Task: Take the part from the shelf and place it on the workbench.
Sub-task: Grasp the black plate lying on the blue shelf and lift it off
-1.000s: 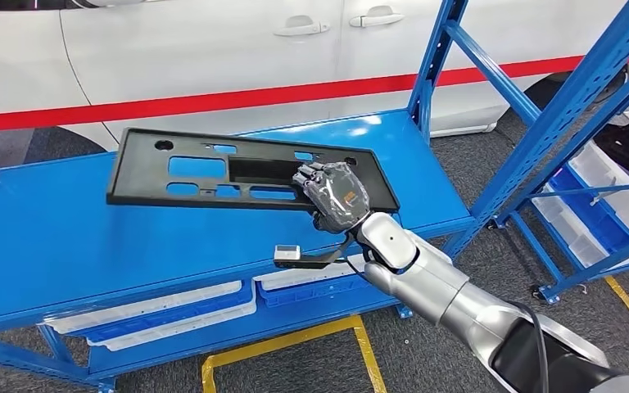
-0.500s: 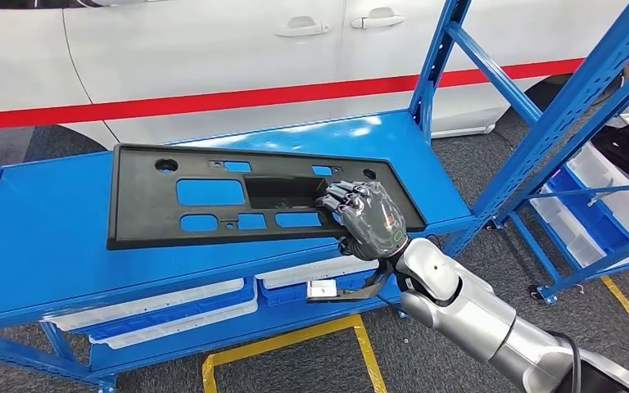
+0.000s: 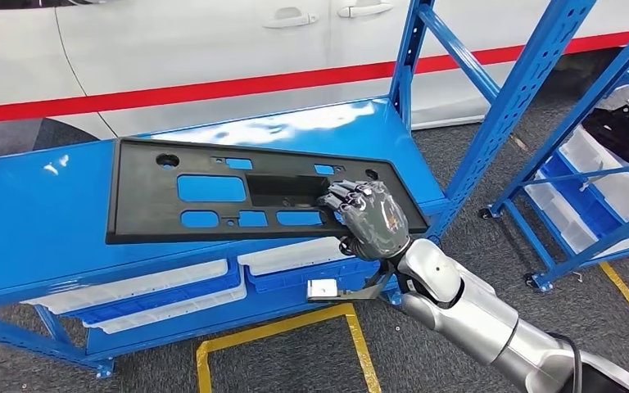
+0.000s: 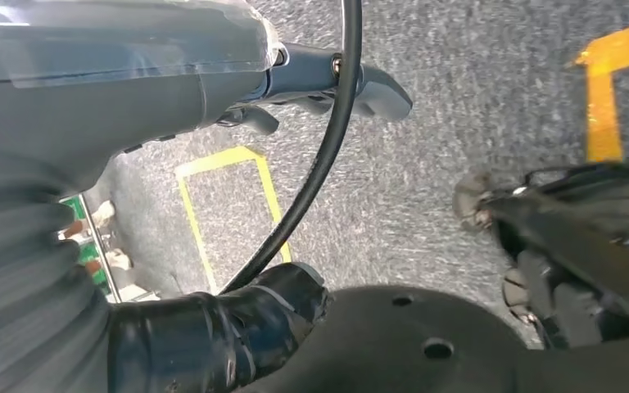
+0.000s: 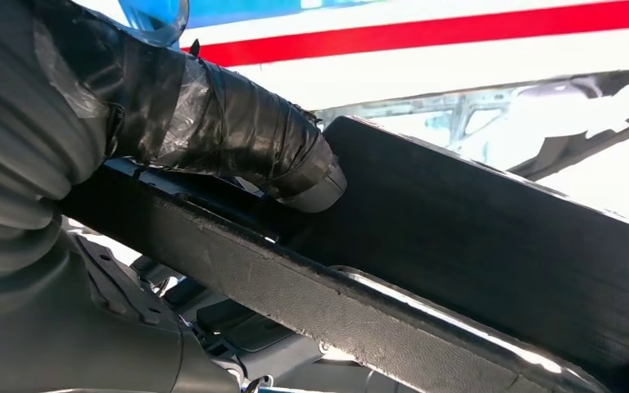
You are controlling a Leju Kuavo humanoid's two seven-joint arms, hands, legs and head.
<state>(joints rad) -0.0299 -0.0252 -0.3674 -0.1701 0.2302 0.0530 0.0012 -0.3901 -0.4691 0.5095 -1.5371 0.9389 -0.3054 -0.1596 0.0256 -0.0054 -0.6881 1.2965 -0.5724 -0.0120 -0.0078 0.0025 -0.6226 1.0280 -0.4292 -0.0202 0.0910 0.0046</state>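
**Black panel held over the blue shelf top**

Under the top of the blue shelf [image 3: 41, 221], white trays [image 3: 139, 296] sit side by side on the lower level; what they hold cannot be told from here. More white bins [image 3: 594, 176] rest on the low level of a second blue rack [image 3: 557, 106] off to the right.

The part [image 3: 213, 196], a long black flat panel with rectangular cut-outs and round holes, lies over the shelf top, tilted a little, its near right end gripped by the right hand [image 3: 368, 217]. The fingers curl over the panel's near edge into a cut-out. In the right wrist view the taped thumb [image 5: 237, 139] presses on the panel's [image 5: 475, 237] dark surface, with its thick edge running across below.

A white car [image 3: 213, 49] with a red stripe stands just behind the shelf. A blue upright [image 3: 405, 57] rises at the shelf's right rear corner, near the panel's far right end. Yellow floor tape [image 3: 278, 332] marks the grey carpet below.

The left hand [image 4: 131, 74] hangs over the floor; whether its fingers are spread or curled cannot be told.
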